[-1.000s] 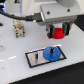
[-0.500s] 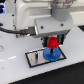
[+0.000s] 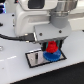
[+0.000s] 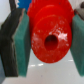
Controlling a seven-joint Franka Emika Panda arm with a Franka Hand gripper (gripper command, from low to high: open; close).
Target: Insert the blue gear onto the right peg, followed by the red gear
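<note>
My gripper [image 3: 51, 46] is shut on the red gear [image 3: 51, 48] and holds it low over the grey black-bordered plate [image 3: 36, 59]. The blue gear [image 3: 53, 56] lies flat on the plate's end toward the exterior view's right, directly under the red gear. I cannot tell whether the two gears touch. The right peg is hidden by the gears. In the wrist view the red gear [image 4: 49, 37], with its raised hub and dark centre hole, fills the gap between the teal pads [image 4: 19, 45] of the gripper [image 4: 50, 40].
The plate lies on a white table [image 3: 15, 72]. The white arm body [image 3: 30, 17] and a black cable [image 3: 15, 36] hang over the exterior view's left behind the plate.
The gripper has carried the red gear down and toward the exterior view's left, from above the plate to just over the blue gear.
</note>
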